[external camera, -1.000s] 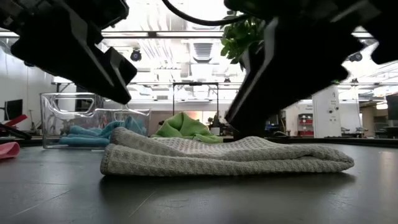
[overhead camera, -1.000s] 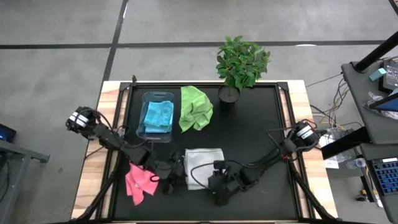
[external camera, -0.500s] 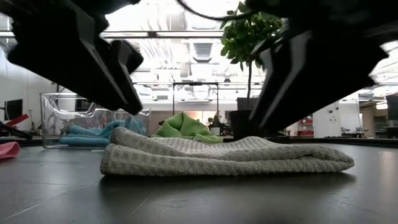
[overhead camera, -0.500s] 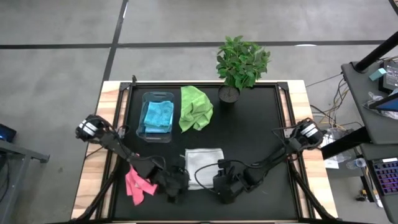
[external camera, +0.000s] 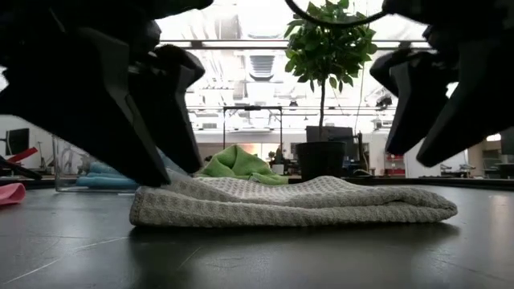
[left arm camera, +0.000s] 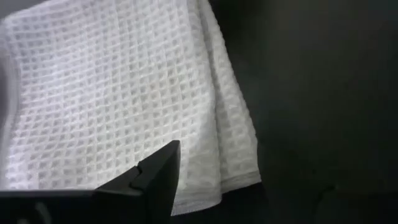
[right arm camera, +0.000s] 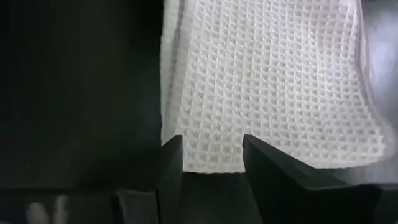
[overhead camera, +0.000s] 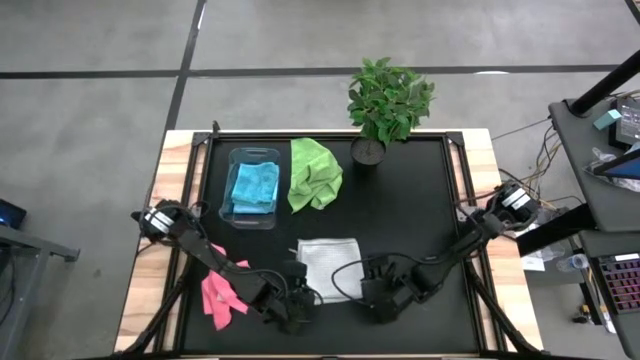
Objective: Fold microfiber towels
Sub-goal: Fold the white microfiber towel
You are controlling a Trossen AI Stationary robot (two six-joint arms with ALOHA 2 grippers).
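Note:
A pale grey-white waffle-weave towel (overhead camera: 330, 262) lies folded flat on the black mat near the table's front; it also shows in the low view (external camera: 289, 201). My left gripper (overhead camera: 298, 300) hangs open just in front of its near left corner; one finger (left arm camera: 155, 177) shows over that corner. My right gripper (overhead camera: 385, 293) is open at the near right corner, its fingers (right arm camera: 211, 149) standing over the towel's near edge without touching. A pink towel (overhead camera: 222, 295) lies crumpled at the front left. A lime green towel (overhead camera: 314, 172) lies crumpled at the back.
A clear plastic bin (overhead camera: 252, 213) at the back left holds light blue towel (overhead camera: 253, 187). A potted plant (overhead camera: 388, 100) stands at the back edge. The black mat (overhead camera: 420, 210) is bare to the right of the white towel.
Both grippers have moved to the white towel's near corners: the left toward the table's near edge and a little to the right, the right toward the right edge. The white towel has stayed folded and still.

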